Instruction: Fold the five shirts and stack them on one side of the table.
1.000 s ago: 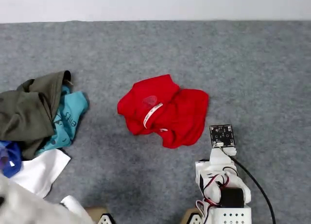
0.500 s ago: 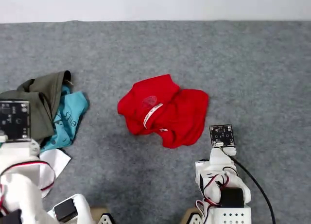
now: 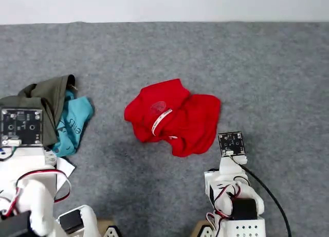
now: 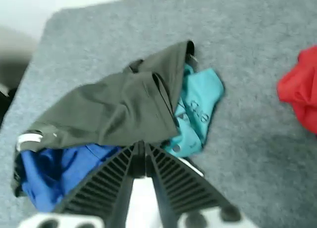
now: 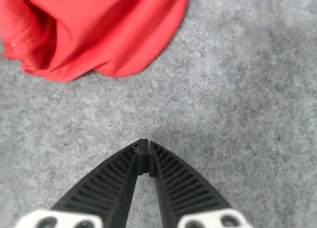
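Locate the red shirt point(image 3: 172, 116) lying crumpled at frame centre in the high view, and the shirt pile point(image 3: 51, 111) at the left edge. Your left gripper point(image 4: 144, 151) is fully closed and empty over the pile. Your right gripper point(image 5: 148, 149) is fully closed and empty near the red shirt.

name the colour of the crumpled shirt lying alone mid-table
Red: the crumpled red cloth shirt, best in high view.

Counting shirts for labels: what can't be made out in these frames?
High view: left arm hides most of the white shirt.
Left wrist view: olive shirt covers parts of the blue shirt and teal shirt; red shirt cut by the edge.
Right wrist view: red shirt cut by the edge too.
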`<state>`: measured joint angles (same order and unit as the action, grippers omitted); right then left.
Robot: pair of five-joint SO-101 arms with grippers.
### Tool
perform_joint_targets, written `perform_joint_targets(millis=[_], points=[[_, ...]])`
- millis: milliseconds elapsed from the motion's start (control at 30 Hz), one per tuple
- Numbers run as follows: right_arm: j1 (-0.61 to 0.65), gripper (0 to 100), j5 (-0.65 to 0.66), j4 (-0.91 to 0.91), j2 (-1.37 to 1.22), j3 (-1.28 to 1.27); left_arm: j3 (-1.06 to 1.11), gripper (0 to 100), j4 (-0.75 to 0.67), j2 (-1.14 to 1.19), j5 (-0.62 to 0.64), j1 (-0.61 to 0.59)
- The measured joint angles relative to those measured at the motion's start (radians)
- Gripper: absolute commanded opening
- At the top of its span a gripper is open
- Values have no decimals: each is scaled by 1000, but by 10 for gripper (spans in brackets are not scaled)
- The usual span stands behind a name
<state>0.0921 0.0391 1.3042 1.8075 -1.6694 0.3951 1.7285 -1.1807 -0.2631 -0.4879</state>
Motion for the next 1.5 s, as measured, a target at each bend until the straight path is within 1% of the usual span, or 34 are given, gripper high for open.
perform_joint_targets(millis=[100, 200, 267, 367, 500, 600, 733, 900, 1033, 1100, 1233, 1333, 1500], points=[[-12, 9, 12, 0, 0, 0, 63, 6, -8, 0, 0, 46], [-15, 9, 29, -2, 0, 0, 123, 6, -11, 0, 0, 121], [-38, 9, 35, -3, 0, 0, 150, 7, -11, 0, 0, 180], [-110, 9, 35, -8, 0, 0, 178, 8, -26, 3, 14, 265], [-192, 9, 37, -60, 0, 74, 181, 8, -77, 101, 110, 345], [-224, 33, 92, -74, 0, 150, 166, 8, -129, 236, 176, 405], [-245, 105, 173, -74, 0, 232, 61, 8, -187, 419, 232, 511], [-272, 110, 192, -74, 2, 307, -126, 8, -215, 626, 252, 635], [-273, 110, 221, -55, 5, 367, -273, 8, -222, 793, 252, 707], [-273, 98, 255, -55, 5, 388, -338, 8, -224, 881, 252, 733], [-276, 3, 328, -55, 5, 437, -456, 8, -250, 1062, 252, 778], [-276, 26, 384, -55, 8, 474, -535, 8, -287, 1180, 252, 799], [-287, 25, 407, -20, 11, 535, -652, 8, -296, 1297, 252, 847]])
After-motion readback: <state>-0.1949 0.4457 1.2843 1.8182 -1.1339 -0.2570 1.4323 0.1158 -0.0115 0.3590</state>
